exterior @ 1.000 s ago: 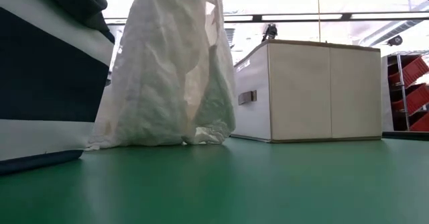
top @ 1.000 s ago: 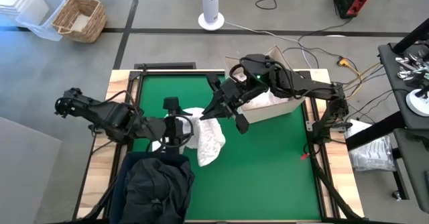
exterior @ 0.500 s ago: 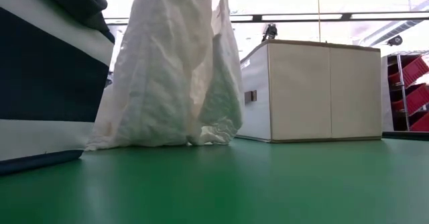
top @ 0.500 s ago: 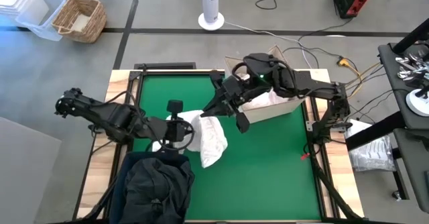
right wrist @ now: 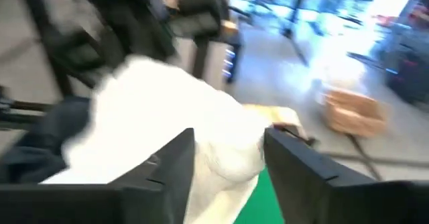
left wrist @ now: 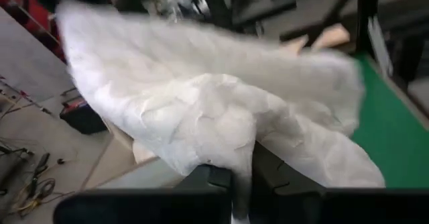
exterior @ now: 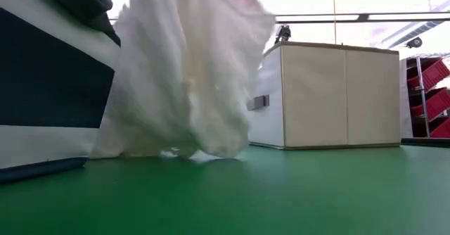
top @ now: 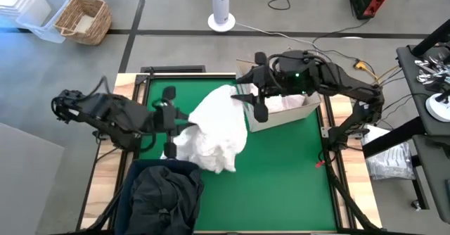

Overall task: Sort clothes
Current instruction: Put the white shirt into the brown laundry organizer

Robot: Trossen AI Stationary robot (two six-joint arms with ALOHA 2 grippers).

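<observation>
A white garment [top: 216, 128] drapes over the middle of the green table [top: 281, 172], its lower edge brushing the mat in the low view [exterior: 184, 80]. The left gripper [top: 171, 126], at 9 o'clock of the cloth, is clenched on the garment's edge, the fabric pinched between its 2 fingers [left wrist: 213, 181]. The right gripper [top: 257, 107] sits at 2 o'clock of the cloth, beside the beige box [top: 285, 112], its 2 fingers [right wrist: 167, 160] parted and released, the cloth still between them. At 7 o'clock, dark clothes [top: 163, 196] fill the navy bin [exterior: 49, 87].
</observation>
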